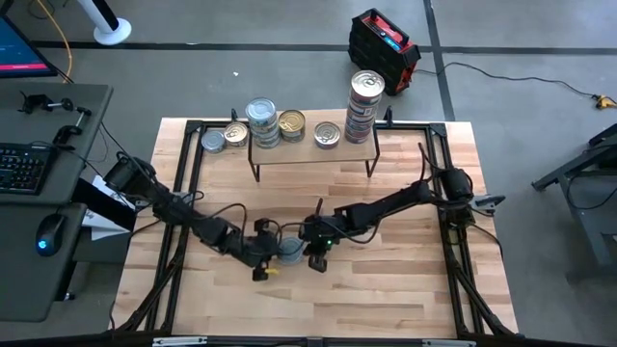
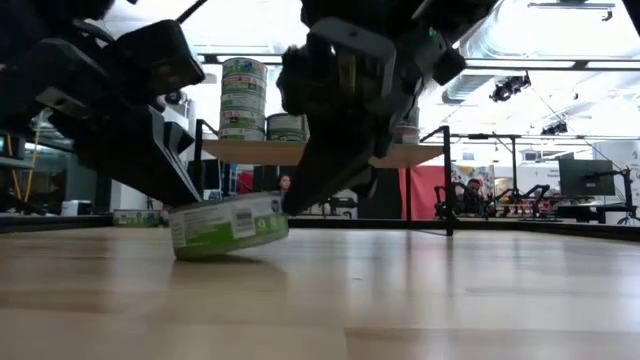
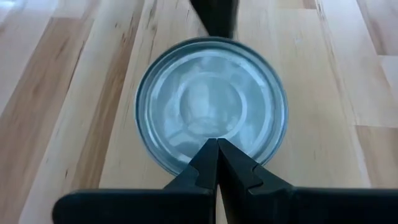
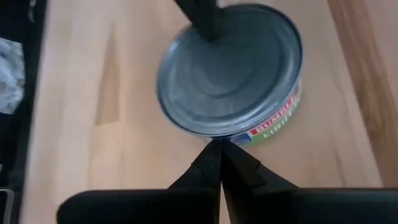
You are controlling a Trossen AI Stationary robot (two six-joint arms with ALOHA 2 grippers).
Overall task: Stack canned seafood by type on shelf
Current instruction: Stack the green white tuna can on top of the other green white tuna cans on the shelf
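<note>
Silver-lidded tin [image 1: 288,251] sits tilted on the surface [image 1: 386,289], near centre, wedged between both grippers. Left gripper [image 1: 262,253] presses its left side, right gripper [image 1: 310,247] its right; both sets of jaws closed, fingertips together against the rim, neither gripping it.

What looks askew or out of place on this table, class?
The green-labelled tin sits tilted, one edge lifted off the tabletop, pinched between the shut left gripper and shut right gripper.
</note>
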